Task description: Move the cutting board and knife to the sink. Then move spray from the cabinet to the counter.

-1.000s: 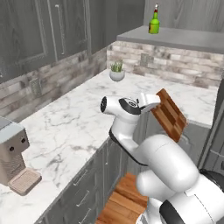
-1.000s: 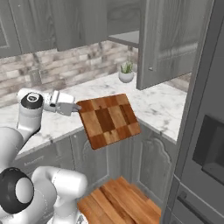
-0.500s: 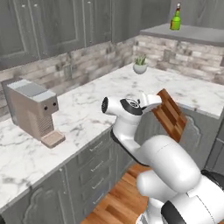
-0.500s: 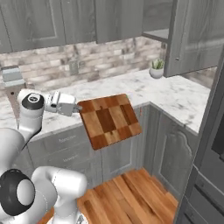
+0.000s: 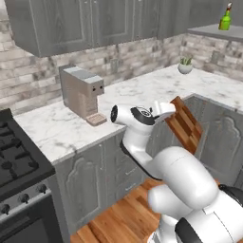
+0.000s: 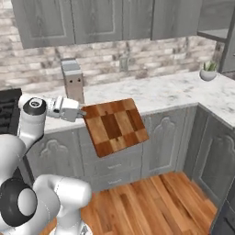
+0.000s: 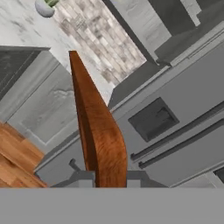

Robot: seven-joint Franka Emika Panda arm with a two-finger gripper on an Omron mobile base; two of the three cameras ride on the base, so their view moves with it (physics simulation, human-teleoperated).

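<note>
Clamped tight on the cutting board (image 6: 114,126), the gripper (image 6: 81,113) pinching one short edge, jaws drawn in against the wood. Held out in the air in front of the lower cabinet doors (image 6: 163,137), well above the wooden floor (image 6: 151,202), face turned toward the right base camera and seen edge-on along the fingers in the hand view (image 7: 98,131). Checkered blocks plain to see, nothing riding on the board.

First part of the task under way, by the look of it: board off the counter (image 5: 142,97) and in transit, not yet delivered. Sink not to be made out in any frame (so no telling how far off). Knife likewise not to be made out; its move presumably left to do. Spray (image 5: 225,20) standing upright on the pale shelf of the open cabinet (image 5: 213,31) at the far corner, untouched, so the second half of the task not begun.

As for containers: small white pot (image 5: 185,68) on the marble near the corner, holding a green plant. Coffee machine (image 5: 81,92) on the counter near the stove (image 5: 19,161), its drip tray bare. Other upper wall cabinets (image 6: 92,18) shut, contents hidden.
</note>
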